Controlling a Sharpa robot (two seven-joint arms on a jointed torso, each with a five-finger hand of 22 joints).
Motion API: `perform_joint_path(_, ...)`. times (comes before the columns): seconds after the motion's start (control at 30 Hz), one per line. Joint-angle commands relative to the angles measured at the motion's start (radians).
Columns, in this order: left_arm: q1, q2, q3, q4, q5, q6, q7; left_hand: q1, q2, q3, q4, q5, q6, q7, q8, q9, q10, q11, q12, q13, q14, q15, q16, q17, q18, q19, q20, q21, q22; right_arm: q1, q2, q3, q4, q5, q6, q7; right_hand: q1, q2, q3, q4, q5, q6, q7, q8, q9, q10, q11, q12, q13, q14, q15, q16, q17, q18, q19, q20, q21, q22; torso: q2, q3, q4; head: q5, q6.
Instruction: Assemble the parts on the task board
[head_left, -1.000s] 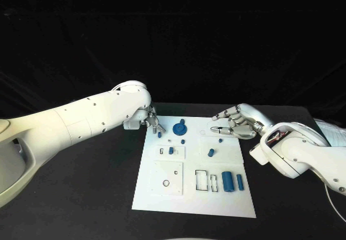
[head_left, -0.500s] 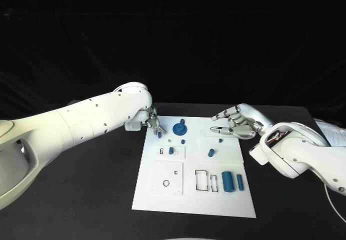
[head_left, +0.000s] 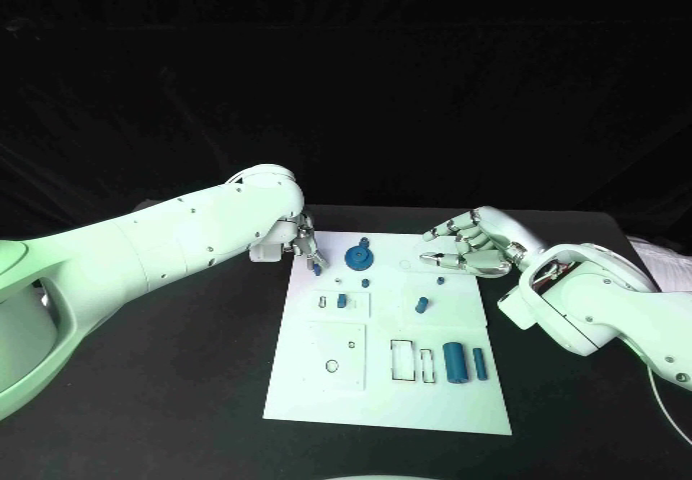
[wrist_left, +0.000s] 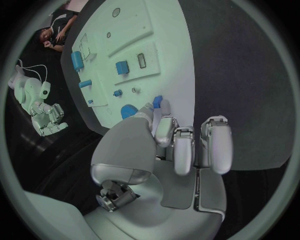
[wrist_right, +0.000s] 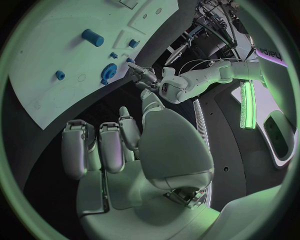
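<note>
The white task board (head_left: 378, 395) lies mid-table with blue parts on it. My left hand (head_left: 299, 243) hovers over the board's far left corner and pinches a small blue part (head_left: 316, 265) in its fingertips; the left wrist view shows that part (wrist_left: 157, 102) at the tips, close to the blue gear (wrist_left: 128, 111). The gear (head_left: 359, 261) sits at the far end of the board. My right hand (head_left: 469, 250) hangs over the far right edge, fingers loosely bent and apart, holding nothing. Two blue cylinders (head_left: 454, 362) lie near the front right.
Small blue pegs (head_left: 423, 305) stand mid-board, and another blue piece (head_left: 342, 300) sits in a small inset. Rectangular slots (head_left: 404, 360) and a square plate (head_left: 339, 355) take up the near half. Black table (head_left: 188, 400) surrounds the board.
</note>
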Motion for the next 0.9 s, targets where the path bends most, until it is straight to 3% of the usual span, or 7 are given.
perform_joint_path(0.03,0.000,0.002,0.000,0.000,0.008,-0.025,0.003,0.060,0.019,0.052,-0.032,-0.005,-0.010,-0.002,-0.003,-0.003,0.002,-0.008,-0.001,-0.003,0.104,-0.008,0.003,0.263,-0.001,0.018,-0.004,0.004,0.137,-0.001,0.001,0.000,0.001,-0.005,0.003,0.003,0.000,0.006,-0.003,0.000,0.002,0.002,-0.006,0.000,0.001,0.002,-0.004,0.001,0.005,0.048,-0.006,-0.005,0.001,0.019,-0.002,-0.001,-0.006,0.040,0.000,-0.0002,-0.0003,0.001,-0.001)
perform_joint_path(0.17,-0.001,0.002,0.000,-0.001,0.021,-0.034,0.011,0.092,0.002,0.146,-0.063,-0.006,-0.020,0.007,-0.005,-0.006,-0.003,-0.001,-0.007,-0.008,0.104,-0.002,0.003,0.263,-0.001,0.017,-0.003,0.003,0.138,-0.001,0.001,0.000,0.001,-0.005,0.003,0.003,0.002,0.007,-0.004,-0.001,0.005,0.003,-0.006,0.000,0.001,0.002,-0.005,0.001,0.005,0.049,-0.006,-0.004,0.001,0.019,-0.002,-0.001,-0.006,0.040,0.000,0.0000,0.0001,0.001,-0.002)
perform_joint_path(0.27,-0.001,0.002,0.000,-0.001,0.032,-0.037,0.016,0.065,-0.040,0.247,-0.069,-0.009,-0.024,0.015,0.002,-0.005,-0.002,0.004,-0.008,-0.013,0.104,0.002,0.003,0.263,0.000,0.016,0.002,0.001,0.138,-0.001,0.001,0.000,0.001,-0.005,0.003,0.003,0.002,0.007,-0.004,-0.001,0.005,0.003,-0.006,0.000,0.001,0.002,-0.005,0.001,0.005,0.049,-0.006,-0.004,0.001,0.019,-0.002,-0.001,-0.006,0.040,0.000,-0.0001,0.0007,0.001,-0.002)
perform_joint_path(0.43,-0.001,-0.001,0.000,0.002,0.057,-0.040,0.021,0.033,-0.080,0.345,-0.085,-0.009,-0.027,0.012,0.015,0.000,-0.001,0.004,-0.009,-0.017,0.104,0.003,0.003,0.263,-0.001,0.017,0.005,0.001,0.140,-0.001,0.000,0.000,0.001,-0.005,0.004,0.002,0.002,0.007,-0.004,-0.001,0.005,0.003,-0.006,0.000,0.001,0.002,-0.005,0.001,0.005,0.049,-0.006,-0.004,0.001,0.019,-0.002,-0.001,-0.006,0.040,0.000,0.0002,0.0004,0.002,-0.003)
perform_joint_path(0.67,-0.002,-0.015,0.000,0.022,0.065,-0.071,0.033,0.021,-0.108,0.404,-0.109,-0.005,-0.027,0.012,0.027,0.006,0.002,0.003,-0.007,-0.017,0.104,0.003,0.003,0.263,-0.001,0.020,0.005,0.003,0.145,-0.001,0.000,0.000,0.002,-0.005,0.005,0.002,0.003,0.008,-0.004,-0.001,0.006,0.003,-0.006,0.000,0.001,0.003,-0.005,0.002,0.006,0.049,-0.006,-0.004,0.001,0.018,-0.001,-0.001,-0.005,0.041,-0.001,0.0011,0.0011,0.006,-0.002)
perform_joint_path(0.9,-0.003,-0.051,0.000,0.082,0.067,-0.135,0.056,0.013,-0.144,0.465,-0.139,0.001,-0.024,0.012,0.039,0.012,0.011,0.003,0.000,-0.012,0.104,0.003,0.003,0.263,-0.003,0.024,0.004,0.008,0.152,-0.001,0.000,0.000,0.002,-0.005,0.005,0.003,0.003,0.008,-0.004,-0.001,0.006,0.003,-0.006,0.000,0.001,0.003,-0.005,0.002,0.006,0.049,-0.006,-0.004,0.001,0.018,-0.001,-0.001,-0.005,0.041,-0.001,0.0015,0.0028,0.009,-0.001)
